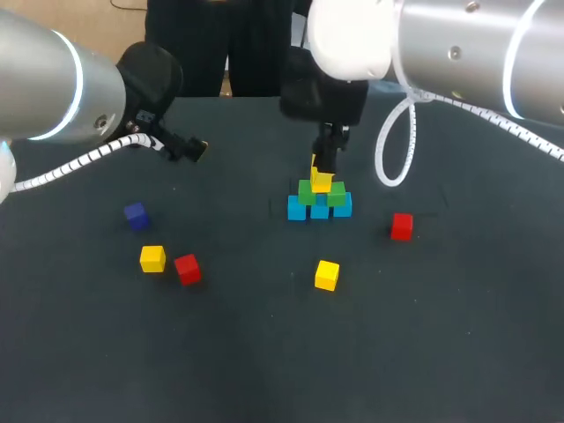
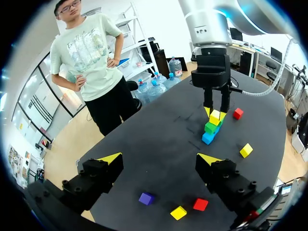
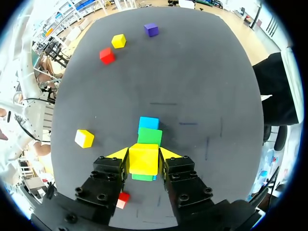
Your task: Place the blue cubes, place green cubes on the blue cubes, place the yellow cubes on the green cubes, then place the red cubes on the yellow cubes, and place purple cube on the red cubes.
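Progress looks close to halfway, judging by the layers built. At the left, the left end effector (image 2: pixel 160 161) hangs wide open and empty above the tabletop (image 1: pixel 264 370), well apart from every cube. On the tabletop's left part lie the purple cube (image 1: pixel 136 215), the left yellow cube (image 1: pixel 152 258) and, just beside that, the left red cube (image 1: pixel 187 268), none of them stacked. In the middle the blue cubes (image 1: pixel 297 208) sit in a row with the green cubes (image 1: pixel 307 191) on top. The right end effector (image 3: pixel 144 155) grips the held yellow cube (image 3: pixel 144 161) from both sides over the greens; whether it already rests on them I cannot tell for sure. In front of the stack lies the loose yellow cube (image 1: pixel 327 275), and further right the right red cube (image 1: pixel 402 226). By my reading, the other yellows, both reds and the purple one are left to place. No container is in view.
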